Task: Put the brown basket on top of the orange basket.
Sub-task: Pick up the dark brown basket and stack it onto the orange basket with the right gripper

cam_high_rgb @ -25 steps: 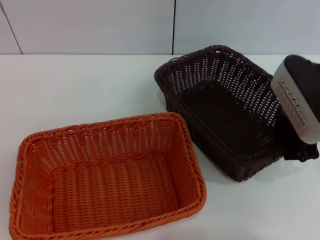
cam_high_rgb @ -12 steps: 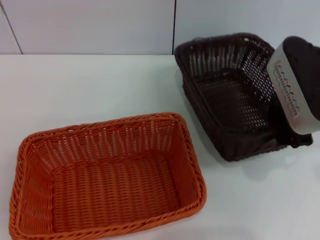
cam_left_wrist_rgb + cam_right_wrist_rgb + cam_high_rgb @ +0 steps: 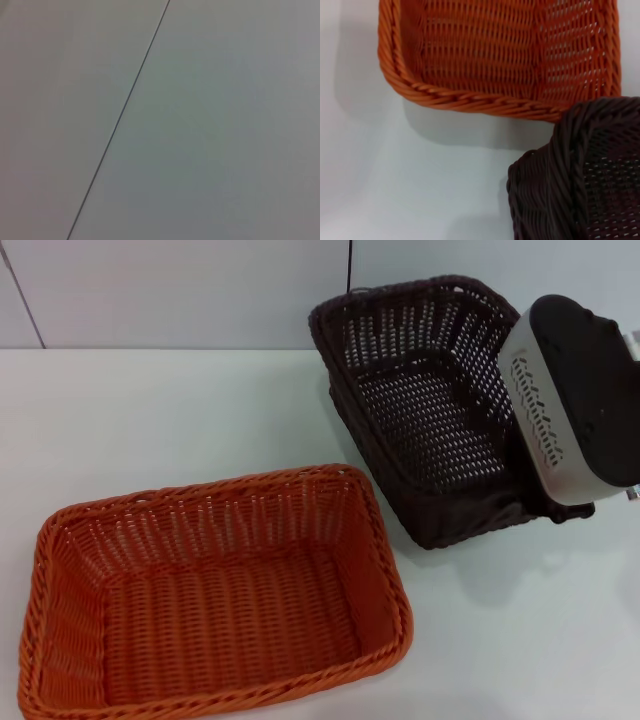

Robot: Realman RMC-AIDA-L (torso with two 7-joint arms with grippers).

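Observation:
The brown basket [image 3: 425, 410] hangs tilted above the table at the back right, its open side turned toward me. It is held at its right rim, where my right arm's grey and black wrist housing [image 3: 575, 400] covers the grip and the fingers. The orange basket [image 3: 210, 600] rests flat on the white table at the front left, open side up and with nothing in it. In the right wrist view a corner of the brown basket [image 3: 580, 175] hangs close beside the braided rim of the orange basket [image 3: 510, 55], apart from it. My left gripper is out of view.
The white table [image 3: 150, 420] runs back to a pale panelled wall with a dark vertical seam [image 3: 349, 280]. The left wrist view holds only a plain grey surface with one dark seam [image 3: 120, 120].
The brown basket has left the table with my right arm, rising and tipping up steeply. It has also shifted a little left, toward the orange basket, which has not moved.

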